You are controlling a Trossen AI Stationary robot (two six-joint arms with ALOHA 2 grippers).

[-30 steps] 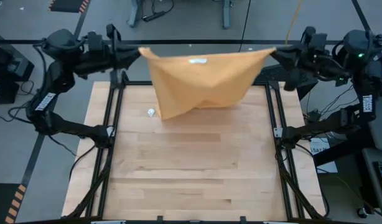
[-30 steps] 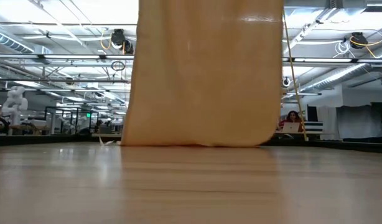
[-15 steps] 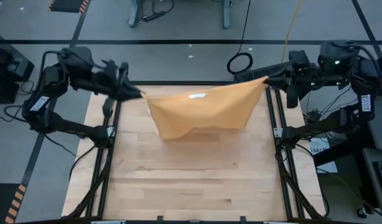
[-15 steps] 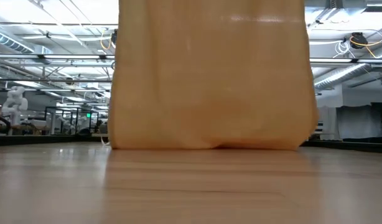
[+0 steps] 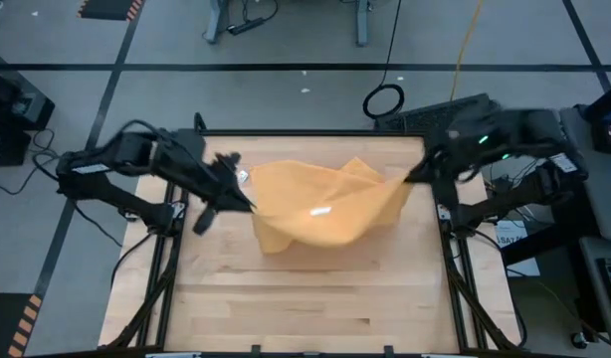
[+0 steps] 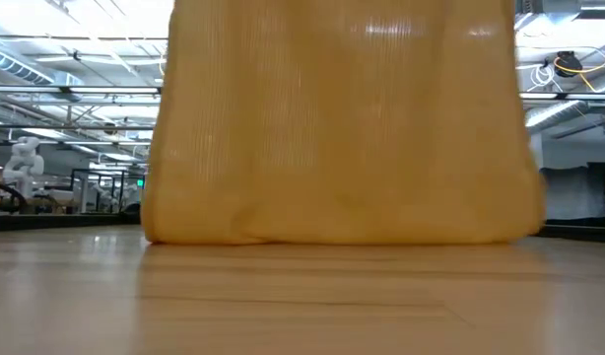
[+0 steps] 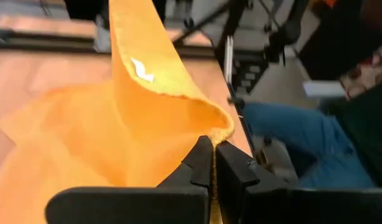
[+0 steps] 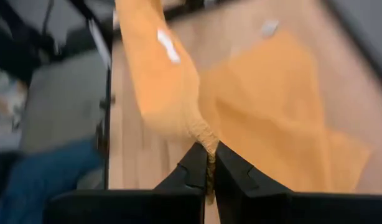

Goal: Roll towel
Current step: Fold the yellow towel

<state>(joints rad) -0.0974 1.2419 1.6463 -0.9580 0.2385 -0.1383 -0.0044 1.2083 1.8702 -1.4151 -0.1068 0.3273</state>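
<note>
Towel [image 5: 320, 209] pinched in both shut jaws

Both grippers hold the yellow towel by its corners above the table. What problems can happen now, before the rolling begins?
1. Each grip is thin: the left gripper and right gripper pinch only the very corner of the towel, so a corner may slip out.
2. The lower part of the towel already lies mostly spread on the table; laying the rest down may leave folds, and the roll may come out uneven.
3. The right gripper is near the table's side rail, where cloth might snag.
</note>
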